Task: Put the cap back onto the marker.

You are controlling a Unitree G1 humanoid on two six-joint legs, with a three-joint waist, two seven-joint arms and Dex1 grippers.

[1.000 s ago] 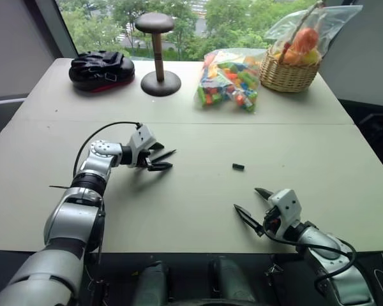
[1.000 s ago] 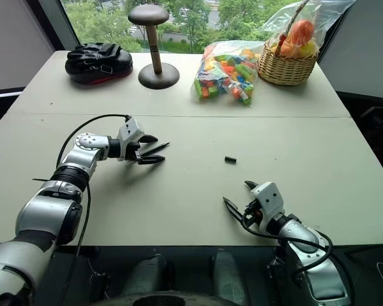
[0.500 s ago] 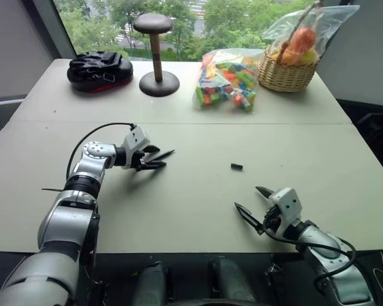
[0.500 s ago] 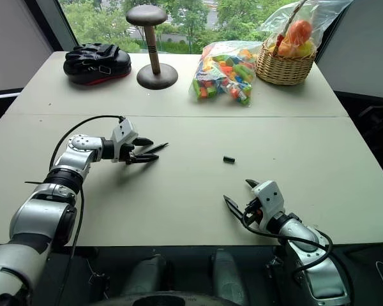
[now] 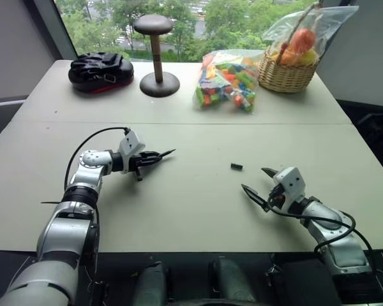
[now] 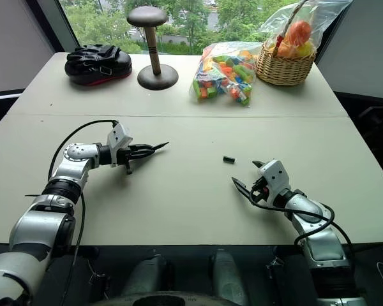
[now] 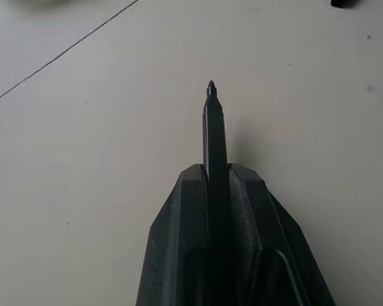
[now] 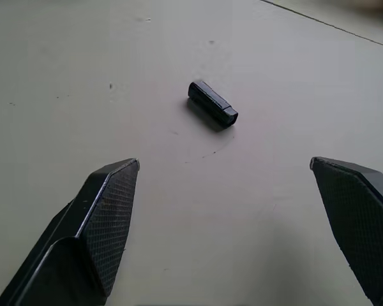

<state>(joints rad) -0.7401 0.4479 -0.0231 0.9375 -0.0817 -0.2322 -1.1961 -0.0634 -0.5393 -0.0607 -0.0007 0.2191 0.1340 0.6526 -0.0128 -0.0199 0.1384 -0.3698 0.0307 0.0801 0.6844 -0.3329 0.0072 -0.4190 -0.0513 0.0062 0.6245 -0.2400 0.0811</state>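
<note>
With the marker (image 7: 215, 134) clamped in the left claw (image 5: 148, 159) — fingers closed on its barrel, tip sticking out past them toward the counter's (image 5: 179, 210) middle — the coming move turns on the cap (image 8: 212, 104). It lies flat on the counter, untouched, between the two arms but far nearer the right one: just ahead of the right claw (image 5: 260, 185) and slightly to its left as the head cameras show it. Right claw is released, fingers spread wide, nothing in it, cap sitting beyond the gap between them. The cap's long axis runs diagonally across that claw's line of approach, neither square to the fingers nor along them — my guess is some wrist turn is needed before closing. No brand, label or writing readable on marker or cap.
</note>
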